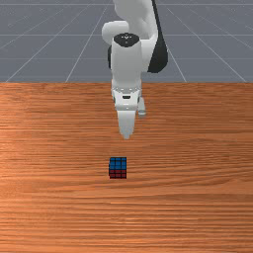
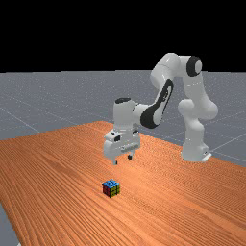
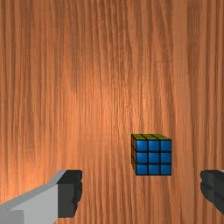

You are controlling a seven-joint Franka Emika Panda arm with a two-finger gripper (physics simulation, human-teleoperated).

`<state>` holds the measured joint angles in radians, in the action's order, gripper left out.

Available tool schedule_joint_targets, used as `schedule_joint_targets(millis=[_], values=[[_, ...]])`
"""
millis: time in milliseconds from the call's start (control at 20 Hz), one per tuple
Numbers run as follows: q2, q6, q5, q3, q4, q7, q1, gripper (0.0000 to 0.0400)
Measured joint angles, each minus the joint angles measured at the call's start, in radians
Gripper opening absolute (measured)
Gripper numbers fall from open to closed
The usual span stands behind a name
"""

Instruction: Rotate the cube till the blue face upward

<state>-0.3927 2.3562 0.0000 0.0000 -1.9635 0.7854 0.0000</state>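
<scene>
Hovering: two-finger gripper, spread wide, nothing grasped | Rubik's cube seen blue-up, near the far view's seven o'clock from it | blue-up pose could be undone by needless turning.

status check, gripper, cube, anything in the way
Gripper open, above the table. Cube on table, blue face up. Nothing seen between them.

Cube flat, blue face up

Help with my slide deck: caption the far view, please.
Open gripper hangs above the wooden table, where the cube rests blue face up.
</scene>
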Motion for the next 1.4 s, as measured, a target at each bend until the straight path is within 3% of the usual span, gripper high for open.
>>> schedule_joint_targets(millis=[50,100,200,250,300,350,450,550,700,1050,1400], values=[[0.0,0.0,0.0,0.0,0.0,0.0,0.0,0.0249],[-0.001,-0.004,0.002,-0.003,0.003,-0.019,0.003,0.0308],[-0.001,-0.009,0.005,-0.007,0.007,-0.038,0.004,0.0366],[-0.011,-0.096,0.015,-0.048,0.067,-0.237,0.028,0.0225],[-0.013,-0.164,0.031,-0.089,0.124,-0.438,0.042,0.0138],[-0.016,-0.214,0.05,-0.129,0.166,-0.646,0.056,0.0085],[-0.029,-0.282,0.096,-0.198,0.217,-1.077,0.093,0.0032],[-0.042,-0.321,0.136,-0.235,0.242,-1.345,0.115,0.0012],[-0.048,-0.339,0.159,-0.249,0.252,-1.463,0.124,0.0003],[-0.077,-0.334,0.168,-0.249,0.263,-1.488,0.125,0.0],[-0.286,-0.262,0.178,-0.227,0.354,-1.486,0.118,0.0]])
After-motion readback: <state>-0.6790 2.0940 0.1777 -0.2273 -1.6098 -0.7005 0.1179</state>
